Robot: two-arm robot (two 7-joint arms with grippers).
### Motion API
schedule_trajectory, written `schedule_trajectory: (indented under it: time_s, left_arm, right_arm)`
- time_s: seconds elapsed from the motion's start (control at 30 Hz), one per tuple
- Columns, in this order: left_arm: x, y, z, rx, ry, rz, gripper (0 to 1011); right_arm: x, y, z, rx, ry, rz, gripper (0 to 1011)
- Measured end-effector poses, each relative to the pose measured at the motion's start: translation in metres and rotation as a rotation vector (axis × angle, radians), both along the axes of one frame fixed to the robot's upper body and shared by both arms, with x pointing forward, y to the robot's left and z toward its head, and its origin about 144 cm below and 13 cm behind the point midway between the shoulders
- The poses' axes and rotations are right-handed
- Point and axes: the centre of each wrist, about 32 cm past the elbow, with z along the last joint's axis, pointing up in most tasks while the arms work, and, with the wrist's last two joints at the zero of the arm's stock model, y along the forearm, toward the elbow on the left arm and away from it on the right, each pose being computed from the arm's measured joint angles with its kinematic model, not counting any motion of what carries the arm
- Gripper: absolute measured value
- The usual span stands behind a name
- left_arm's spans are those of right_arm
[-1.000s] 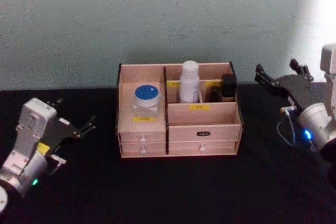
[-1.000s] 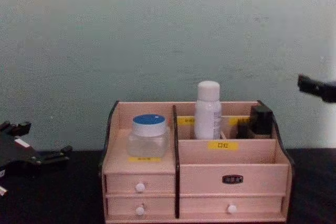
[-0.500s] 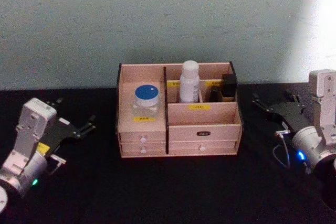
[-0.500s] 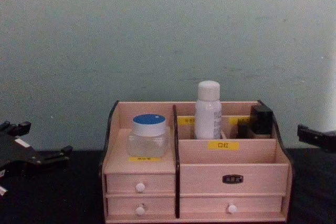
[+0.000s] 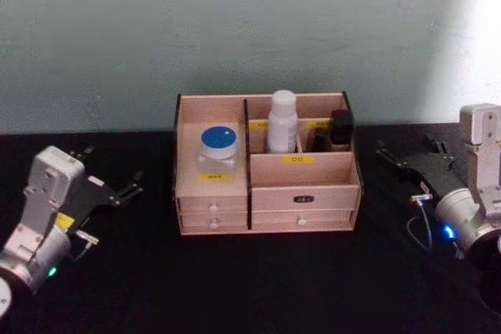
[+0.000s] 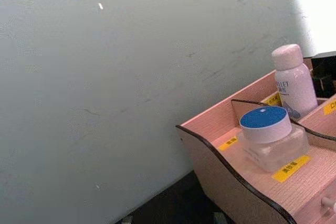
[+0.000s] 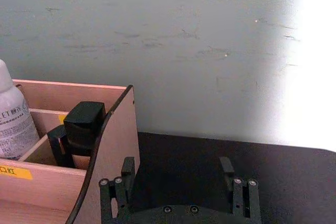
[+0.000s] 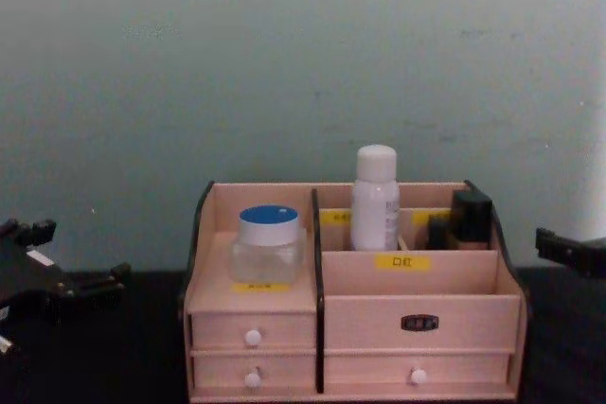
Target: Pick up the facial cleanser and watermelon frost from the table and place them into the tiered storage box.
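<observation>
The tiered storage box (image 5: 305, 177) stands mid-table, against the wall. A white bottle (image 5: 282, 123) is upright in a rear compartment, and a clear jar with a blue lid (image 5: 218, 146) sits in the left compartment. I cannot tell which of them is the facial cleanser or the watermelon frost. My left gripper (image 5: 113, 168) rests open and empty on the table left of the box. To the right of the box my right gripper (image 5: 405, 150) is open and empty; its fingers (image 7: 118, 192) are spread wide beside the box's side wall (image 7: 113, 150).
A dark-capped item (image 5: 339, 129) stands in the rear right compartment. The table is black, with a pale green wall close behind the box. Two rows of white-knobbed drawers (image 8: 253, 338) face me. There is free table on both sides and in front.
Over the last second my right gripper came down from a raised position to a lower one beside the box. The left arm and the items in the box have not moved.
</observation>
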Motion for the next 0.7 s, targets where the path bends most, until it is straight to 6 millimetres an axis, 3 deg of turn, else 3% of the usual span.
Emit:
schedule_trajectory:
  time_s: [0.7]
  left_arm:
    - [0.0000, 0.0000, 0.0000, 0.000, 0.000, 0.000, 1002]
  right_arm:
    - [-0.0003, -0.0001, 0.0004, 0.001, -0.003, -0.001, 1002]
